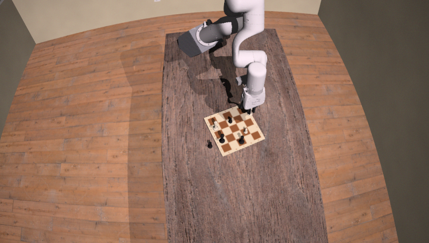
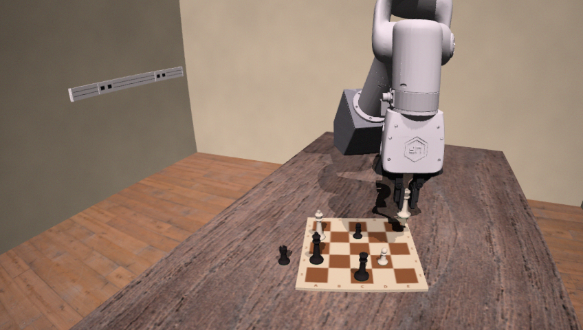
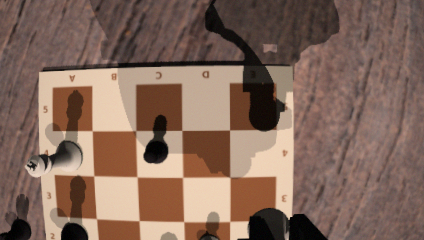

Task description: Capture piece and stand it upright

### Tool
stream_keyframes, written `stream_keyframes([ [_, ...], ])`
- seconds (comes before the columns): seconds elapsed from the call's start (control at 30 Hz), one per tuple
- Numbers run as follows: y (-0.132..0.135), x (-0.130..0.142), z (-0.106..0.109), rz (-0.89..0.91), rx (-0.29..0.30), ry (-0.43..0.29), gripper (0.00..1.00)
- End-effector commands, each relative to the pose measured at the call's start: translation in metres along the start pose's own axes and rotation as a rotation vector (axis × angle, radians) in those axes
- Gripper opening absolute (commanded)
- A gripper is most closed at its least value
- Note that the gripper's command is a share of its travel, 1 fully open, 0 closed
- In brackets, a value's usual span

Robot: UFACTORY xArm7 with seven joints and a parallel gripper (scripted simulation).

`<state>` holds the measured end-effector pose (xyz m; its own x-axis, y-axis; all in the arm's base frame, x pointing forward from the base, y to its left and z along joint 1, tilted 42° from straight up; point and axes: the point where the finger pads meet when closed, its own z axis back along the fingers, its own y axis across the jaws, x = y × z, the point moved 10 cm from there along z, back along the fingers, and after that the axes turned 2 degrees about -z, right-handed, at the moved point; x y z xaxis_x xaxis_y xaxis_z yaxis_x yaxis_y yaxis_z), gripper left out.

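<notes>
My gripper (image 1: 249, 111) (image 2: 405, 196) is shut on a tall white piece (image 2: 403, 207) by its top. It holds the piece upright just above the far right corner of the chessboard (image 1: 244, 147) (image 2: 359, 287) (image 3: 135, 74), over square E5, where its dark shadow falls. A black rook (image 1: 209, 145) (image 2: 283, 255) stands upright on the table left of the board. On the board stand a white king (image 1: 215, 125) (image 2: 319, 223) (image 3: 55, 159), a black pawn (image 1: 229, 120) (image 2: 357, 231) (image 3: 156, 150), a white pawn (image 1: 245, 130) (image 2: 383, 257) and two tall black pieces (image 2: 316, 248) (image 2: 361, 266).
The dark wooden table (image 1: 234, 195) (image 2: 470, 229) runs long and narrow, with the board near its middle. The arm's grey base block (image 1: 189, 43) (image 2: 353, 126) sits at the far end of the table. Wooden floor surrounds the table.
</notes>
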<state>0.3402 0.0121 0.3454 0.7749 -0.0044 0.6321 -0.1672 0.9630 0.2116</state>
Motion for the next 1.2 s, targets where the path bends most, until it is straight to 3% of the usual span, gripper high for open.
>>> stream_keyframes([
  [0.0,0.0,0.003,-0.03,0.0,0.002,-0.005,0.0],
  [0.43,0.0,0.003,-0.067,0.0,0.002,-0.005,0.0],
  [1.17,0.0,0.003,-0.07,0.0,0.002,-0.005,0.0],
])
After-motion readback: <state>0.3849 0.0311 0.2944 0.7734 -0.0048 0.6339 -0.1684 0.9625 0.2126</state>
